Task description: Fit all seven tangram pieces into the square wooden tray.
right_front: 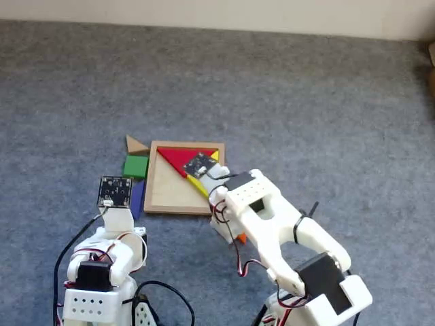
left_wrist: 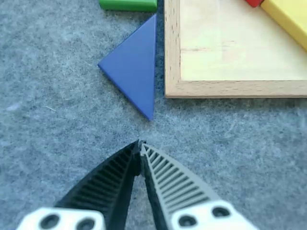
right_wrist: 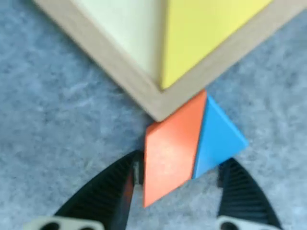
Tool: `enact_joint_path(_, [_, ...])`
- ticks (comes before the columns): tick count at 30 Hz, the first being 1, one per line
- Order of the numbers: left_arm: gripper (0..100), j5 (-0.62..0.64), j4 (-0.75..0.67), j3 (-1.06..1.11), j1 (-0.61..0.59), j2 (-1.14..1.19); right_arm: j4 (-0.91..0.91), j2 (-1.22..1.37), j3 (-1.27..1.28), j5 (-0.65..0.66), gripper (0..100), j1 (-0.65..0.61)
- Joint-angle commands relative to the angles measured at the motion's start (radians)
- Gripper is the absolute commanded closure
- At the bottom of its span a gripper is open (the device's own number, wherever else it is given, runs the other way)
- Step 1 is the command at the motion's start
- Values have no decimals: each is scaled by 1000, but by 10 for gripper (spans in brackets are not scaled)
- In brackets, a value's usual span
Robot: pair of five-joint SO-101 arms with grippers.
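The square wooden tray (right_front: 153, 193) holds a red triangle (right_front: 178, 159) along its far side and a yellow triangle (right_front: 201, 183) along its right side. Outside its left rim lie a brown triangle (right_front: 136, 145), a green square (right_front: 135, 166) and a dark blue triangle (left_wrist: 134, 72). My left gripper (left_wrist: 140, 144) is shut and holds nothing, just short of the dark blue triangle's tip. My right gripper (right_wrist: 180, 167) is open at the tray's near right corner (right_wrist: 158, 108). Its fingers straddle an orange parallelogram (right_wrist: 170, 148) and a light blue triangle (right_wrist: 216, 139) that lie side by side on the carpet.
Everything rests on grey carpet (right_front: 326, 109), with open floor to the right of and beyond the tray. The tray's near left half (left_wrist: 225, 43) is bare wood. The right arm's body (right_front: 272, 224) covers the tray's near right corner in the high view.
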Motion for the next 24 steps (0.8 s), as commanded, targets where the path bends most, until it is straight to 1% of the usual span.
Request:
enact_joint_path(1, [995, 0, 3, 21, -15, -19, -76, -7, 4, 14, 858, 45])
enact_joint_path(5, [995, 0, 3, 21, -15, -19, -74, -13, 5, 14, 904, 58])
enact_joint_path(12, [995, 0, 3, 21, -15, -19, -71, -16, 5, 14, 952, 59])
enact_joint_path(16, [995, 0, 3, 21, -15, -19, -42, -31, -1, 14, 961, 59])
enact_joint_path(24, [995, 0, 3, 21, -15, -19, 44, -259, 22, 15, 961, 59])
